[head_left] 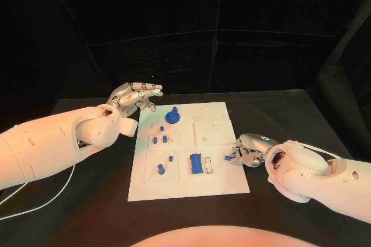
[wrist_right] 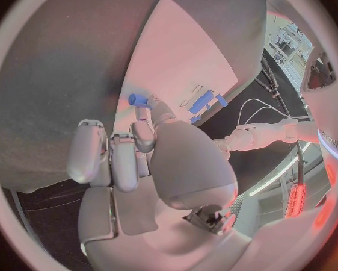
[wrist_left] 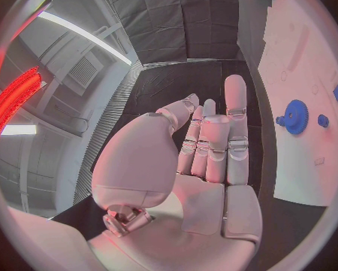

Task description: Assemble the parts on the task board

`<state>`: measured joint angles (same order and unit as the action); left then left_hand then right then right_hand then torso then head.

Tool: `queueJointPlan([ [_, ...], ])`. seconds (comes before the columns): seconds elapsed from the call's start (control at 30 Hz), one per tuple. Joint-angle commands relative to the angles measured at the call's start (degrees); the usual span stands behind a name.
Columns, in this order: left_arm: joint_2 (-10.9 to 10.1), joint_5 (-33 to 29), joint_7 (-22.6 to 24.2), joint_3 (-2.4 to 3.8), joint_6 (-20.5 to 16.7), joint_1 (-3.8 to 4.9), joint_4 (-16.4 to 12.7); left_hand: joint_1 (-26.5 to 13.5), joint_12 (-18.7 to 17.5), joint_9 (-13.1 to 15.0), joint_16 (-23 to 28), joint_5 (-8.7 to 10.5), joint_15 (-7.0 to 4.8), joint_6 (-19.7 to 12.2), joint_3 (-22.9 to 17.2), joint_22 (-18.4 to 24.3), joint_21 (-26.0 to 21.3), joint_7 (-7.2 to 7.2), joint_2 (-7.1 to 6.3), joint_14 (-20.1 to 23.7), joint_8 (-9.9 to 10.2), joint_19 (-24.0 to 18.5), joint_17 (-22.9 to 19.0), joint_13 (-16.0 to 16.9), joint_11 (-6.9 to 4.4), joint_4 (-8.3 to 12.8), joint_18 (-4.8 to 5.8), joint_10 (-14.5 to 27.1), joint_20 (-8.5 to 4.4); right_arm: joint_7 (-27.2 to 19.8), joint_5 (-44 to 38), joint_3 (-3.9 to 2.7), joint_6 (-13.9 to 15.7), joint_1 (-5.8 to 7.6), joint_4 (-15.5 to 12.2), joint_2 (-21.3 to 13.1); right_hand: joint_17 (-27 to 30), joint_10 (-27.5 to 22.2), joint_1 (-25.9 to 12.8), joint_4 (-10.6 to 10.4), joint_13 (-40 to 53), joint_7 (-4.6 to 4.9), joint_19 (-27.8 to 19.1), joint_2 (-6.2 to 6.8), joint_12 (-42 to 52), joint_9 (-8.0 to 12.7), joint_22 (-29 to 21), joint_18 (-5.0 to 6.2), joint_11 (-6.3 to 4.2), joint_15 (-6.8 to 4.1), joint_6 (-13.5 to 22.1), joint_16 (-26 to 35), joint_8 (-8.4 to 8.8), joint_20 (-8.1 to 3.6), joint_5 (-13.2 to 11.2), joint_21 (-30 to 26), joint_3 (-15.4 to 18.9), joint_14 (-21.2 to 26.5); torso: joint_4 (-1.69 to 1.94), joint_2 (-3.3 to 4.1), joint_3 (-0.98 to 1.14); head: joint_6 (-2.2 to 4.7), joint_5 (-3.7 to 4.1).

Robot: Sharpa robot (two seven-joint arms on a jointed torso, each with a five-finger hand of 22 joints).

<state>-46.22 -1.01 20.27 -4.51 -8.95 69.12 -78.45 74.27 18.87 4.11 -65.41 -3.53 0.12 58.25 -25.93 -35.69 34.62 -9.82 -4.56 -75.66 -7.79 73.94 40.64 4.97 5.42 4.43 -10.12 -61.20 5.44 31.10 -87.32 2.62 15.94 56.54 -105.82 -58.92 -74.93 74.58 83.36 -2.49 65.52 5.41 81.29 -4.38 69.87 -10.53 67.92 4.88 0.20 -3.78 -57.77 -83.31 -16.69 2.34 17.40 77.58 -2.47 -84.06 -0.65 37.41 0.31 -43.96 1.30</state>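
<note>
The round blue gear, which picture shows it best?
The head view: the round blue gear sits whole on the white task board, near the left hand. The left wrist view shows it too, bent near the rim. I cannot pick it out in the right wrist view.

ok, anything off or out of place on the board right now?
Nothing stands out. The task board lies flat, and the blue gear and blue block sit on it. The right hand pinches a small blue part at the board's right edge; the left hand hovers, holding nothing.

2 bulky white arms, silver jointed left hand (head_left: 136,98) and right hand (head_left: 247,149).
</note>
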Motion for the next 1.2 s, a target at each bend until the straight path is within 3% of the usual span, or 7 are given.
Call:
queueJointPlan([
  [0.03,0.0,0.3,0.2,0.00,0.8,0.06,-0.1,-0.5,0.3,0.0,-0.3,0.01,0.29,-0.5,0.2,0.1,-0.4,0.02,0.32,0.2,-0.4,-0.1,-0.1,0.1,0.05,0.0,-0.29,0.3,0.47,-0.5,8.2,0.55,-0.3,-0.52,-0.2,-0.1,-3.7,0.6,-3.5,0.8,0.5,-0.21,0.4,3.12,0.4,-0.3,0.2,-0.58,0.10,0.19,-1.3,-0.3,0.75,0.06,0.7,0.3,-7.6,-3.7,0.00,-0.06,0.00,-0.05,-0.04],
  [0.07,0.0,0.3,0.2,0.00,0.8,0.06,0.0,-0.5,0.3,0.0,-0.3,0.01,0.29,-0.5,0.2,0.1,-0.4,0.02,0.32,0.2,-0.4,-0.1,-0.1,0.1,0.05,0.0,-0.29,0.3,0.47,-0.8,8.8,0.54,0.4,-0.52,-0.4,-0.1,-3.9,0.9,-6.6,0.6,0.7,-0.01,0.4,6.09,0.6,-0.5,0.4,-0.68,-0.25,0.59,-2.3,-0.4,1.17,0.22,0.7,0.3,-14.3,-3.7,0.02,-0.05,-0.01,-0.08,-0.11],
  [0.13,0.1,0.3,0.2,0.00,0.9,0.06,0.0,-0.5,0.3,0.0,-0.3,0.01,0.29,-0.5,0.2,0.1,-0.4,0.02,0.32,0.2,-0.4,-0.1,-0.1,0.1,0.05,0.0,-0.29,0.3,0.47,-1.5,9.6,0.54,2.1,-0.51,-0.8,-0.2,-4.1,1.2,-8.0,1.1,0.9,-0.18,0.4,7.67,0.8,-0.6,0.5,-0.60,0.05,0.13,-2.1,-0.5,1.63,0.19,0.1,0.4,-18.6,-3.8,0.05,-0.03,-0.01,-0.08,-0.13],
  [0.23,0.1,0.4,0.2,0.00,0.8,0.06,0.0,-0.5,0.3,0.0,-0.3,0.01,0.29,-0.5,0.2,0.1,-0.4,0.02,0.32,0.2,-0.4,-0.1,-0.1,0.1,0.05,0.0,-0.29,0.3,0.47,-3.1,10.5,0.53,4.5,-0.50,-1.4,-0.1,-4.2,2.0,-10.7,0.2,1.6,-0.48,0.5,8.47,1.7,-1.0,0.7,-0.64,0.15,0.09,-2.5,-0.6,1.58,0.17,-8.0,0.5,-19.7,-3.8,0.04,0.01,-0.02,-0.03,-0.31],
  [0.33,0.1,1.1,0.3,0.00,0.9,0.06,0.0,-0.5,0.3,0.0,-0.3,0.01,0.29,-0.5,0.2,0.1,-0.4,0.02,0.32,0.2,-0.4,-0.1,-0.1,0.1,0.05,0.0,-0.29,0.3,0.47,-4.4,10.9,0.53,6.3,-0.50,-1.7,0.3,-4.3,2.2,-11.3,0.2,1.9,-0.42,0.6,8.91,1.9,-1.1,0.8,-0.63,0.14,0.10,-2.6,-0.6,1.56,0.10,-9.2,0.5,-20.0,-3.9,0.05,0.02,-0.04,0.02,-0.36],
  [0.8,0.1,2.1,0.3,0.00,1.1,0.06,-0.2,-0.4,0.3,0.0,-0.3,0.00,0.29,-0.5,0.2,0.1,-0.4,0.01,0.32,0.2,-0.4,-0.1,-0.1,0.1,0.05,0.0,-0.29,0.4,0.47,-5.8,11.1,0.52,10.1,-0.51,-1.8,2.5,-4.3,2.3,-12.2,0.3,2.0,-0.52,0.6,9.69,2.0,-1.4,0.9,-0.65,0.09,0.06,-3.0,-0.6,1.38,0.07,-9.8,0.6,-20.1,-3.9,0.04,0.01,-0.04,-0.23,-0.70],
  [1.2,0.0,2.2,0.2,0.00,1.1,0.06,-0.3,-0.4,0.3,0.0,-0.3,0.00,0.29,-0.5,0.2,0.1,-0.4,0.01,0.32,0.2,-0.4,-0.1,-0.1,0.1,0.05,0.0,-0.29,0.4,0.47,-3.0,10.9,0.52,6.7,-0.51,-0.5,4.6,-4.6,3.5,-16.0,-1.4,3.2,-2.05,0.8,10.47,3.0,-3.2,1.3,-0.70,-1.10,-0.84,-5.9,-0.8,-1.10,-0.63,-7.3,0.8,-18.0,-3.9,-0.03,0.04,-0.01,-0.39,-0.75],
])
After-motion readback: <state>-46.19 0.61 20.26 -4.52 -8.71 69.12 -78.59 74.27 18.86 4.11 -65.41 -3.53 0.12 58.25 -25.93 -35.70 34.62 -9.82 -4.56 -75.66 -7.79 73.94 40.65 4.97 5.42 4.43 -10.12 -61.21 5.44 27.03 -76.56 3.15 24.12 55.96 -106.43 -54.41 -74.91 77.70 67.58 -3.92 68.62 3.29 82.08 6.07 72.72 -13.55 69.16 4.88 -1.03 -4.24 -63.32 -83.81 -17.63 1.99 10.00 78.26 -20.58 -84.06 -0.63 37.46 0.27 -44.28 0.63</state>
